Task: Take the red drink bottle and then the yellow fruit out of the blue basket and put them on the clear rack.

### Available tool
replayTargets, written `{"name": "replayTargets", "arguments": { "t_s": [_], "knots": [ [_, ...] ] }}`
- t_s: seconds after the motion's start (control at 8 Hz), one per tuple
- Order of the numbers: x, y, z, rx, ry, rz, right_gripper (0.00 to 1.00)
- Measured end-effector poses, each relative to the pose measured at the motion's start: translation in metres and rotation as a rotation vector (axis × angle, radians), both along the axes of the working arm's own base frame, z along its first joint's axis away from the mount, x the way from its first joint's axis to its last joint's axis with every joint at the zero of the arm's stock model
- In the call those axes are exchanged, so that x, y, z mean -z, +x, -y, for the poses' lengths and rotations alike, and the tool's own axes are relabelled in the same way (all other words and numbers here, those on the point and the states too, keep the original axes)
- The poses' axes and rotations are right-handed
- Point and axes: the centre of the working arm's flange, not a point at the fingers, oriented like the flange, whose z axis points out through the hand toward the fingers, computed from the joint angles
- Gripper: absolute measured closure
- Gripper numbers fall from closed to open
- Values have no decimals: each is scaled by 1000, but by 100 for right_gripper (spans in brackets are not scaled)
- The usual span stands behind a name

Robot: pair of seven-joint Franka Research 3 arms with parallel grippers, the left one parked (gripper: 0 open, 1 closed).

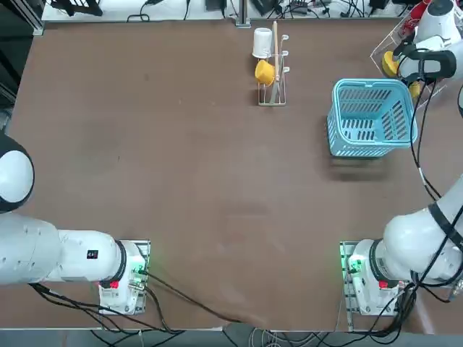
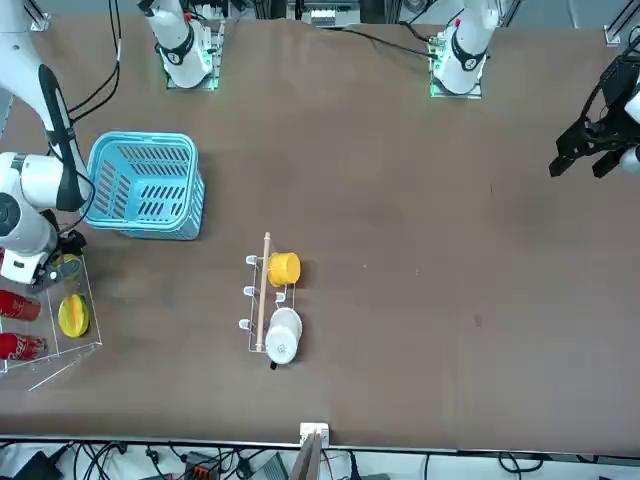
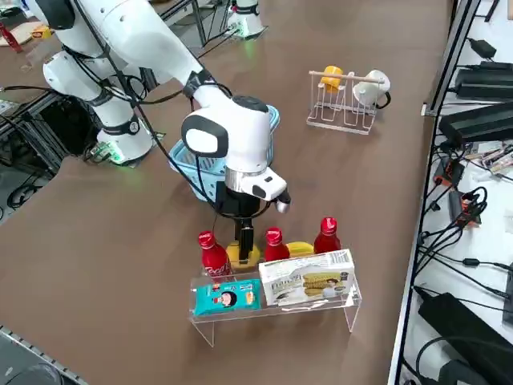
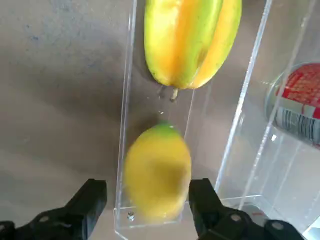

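Note:
My right gripper (image 4: 147,195) hangs over the clear rack (image 3: 276,309) with its fingers open. The yellow fruit (image 4: 157,172) lies on the rack between them, with a gap showing at one finger. In the right side view the gripper (image 3: 243,241) points steeply down at the fruit (image 3: 243,257). Three red drink bottles (image 3: 212,253) (image 3: 275,245) (image 3: 326,235) stand upright on the rack. The blue basket (image 1: 369,83) sits beside the rack, nearer the table's middle, and looks empty.
A bigger yellow-green fruit (image 4: 192,40) lies on the rack just past the small one. A blue packet (image 3: 227,297) and a white box (image 3: 309,279) lean at the rack's front. A wire peg stand (image 1: 271,69) holds a yellow cup (image 1: 265,72) and a white cup (image 1: 262,43).

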Motion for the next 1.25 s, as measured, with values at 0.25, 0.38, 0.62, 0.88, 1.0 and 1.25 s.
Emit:
{"name": "replayTargets", "arguments": {
  "t_s": [0.25,0.38,0.62,0.88,1.0,1.25],
  "knots": [
    [-2,1,0,0,-1,4,0],
    [-6,5,0,-2,-4,15,0],
    [-27,13,-3,17,1,36,0],
    [-77,22,-10,104,49,65,0],
    [-107,25,-19,148,91,81,0],
    [-161,23,-38,254,206,133,0]
  ]
}}
